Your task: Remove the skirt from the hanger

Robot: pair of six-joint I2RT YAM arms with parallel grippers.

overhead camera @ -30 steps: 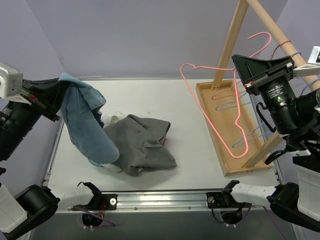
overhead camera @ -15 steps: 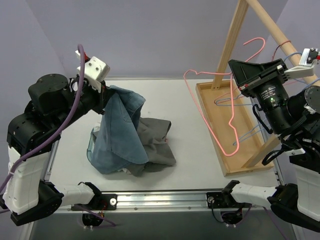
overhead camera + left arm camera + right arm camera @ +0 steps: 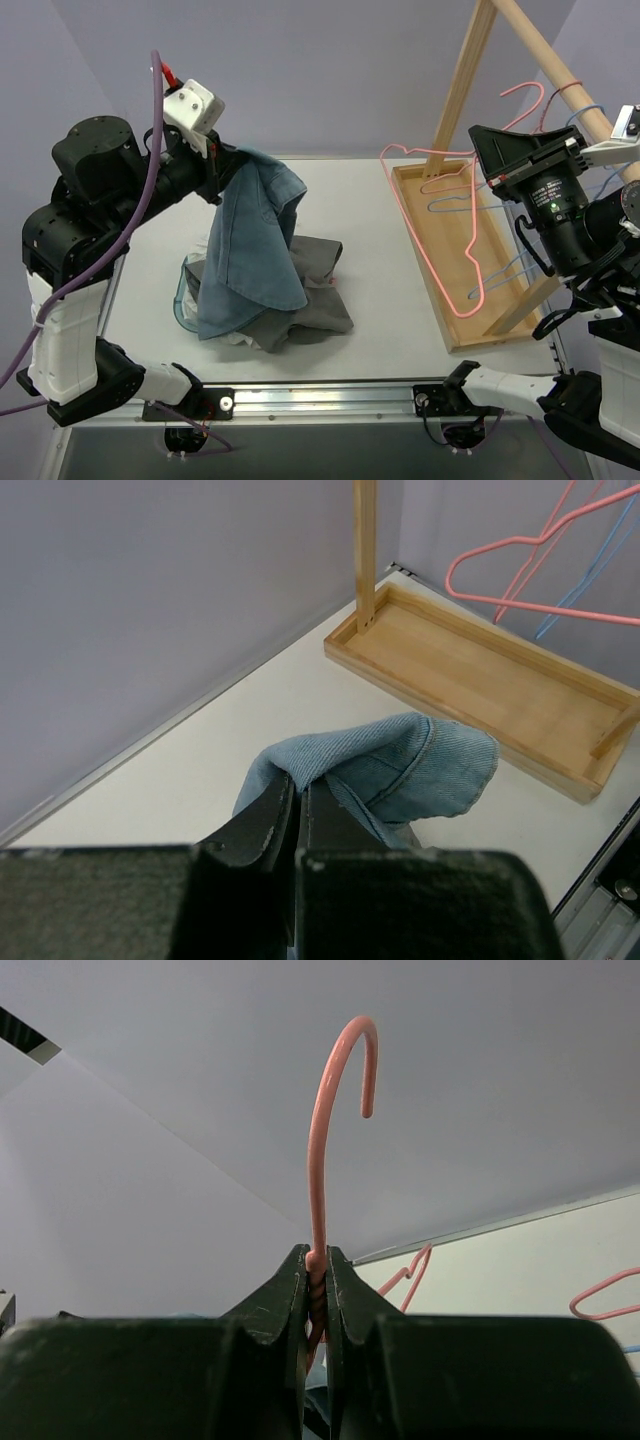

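Top external: left gripper [image 3: 213, 165] sat upper left of frame, lifted off the table [image 3: 380, 335], with the denim skirt [image 3: 250, 245] draped down from it. The skirt's lower end hung in the air at centre-left, overlapping a grey garment [image 3: 318, 290] lying just right of it. Left wrist view confirmed the grip: the fingers [image 3: 262, 825] were closed to almost no gap, pinching a fold of the skirt [image 3: 410, 770] at the tips, and the rest of the cloth curled off to the right of the jaws. The skirt was fully clear of the pink hanger [image 3: 466, 235]. That hanger hung bare at right of frame, in front of the wooden rack [image 3: 452, 95] and over the rack's base tray [image 3: 480, 670]. The right gripper [image 3: 490, 150] held it high, near the neck. Right wrist view showed both of those jaws clamped tight on the twisted wire of the pink hanger [image 3: 318, 1160] just below the hook, with the hook pointing up toward the top of frame. Blue hangers [image 3: 520, 265] sat behind the pink one on the rack, lower right. I couldn't tell whether the pink hanger's bottom touched the tray.
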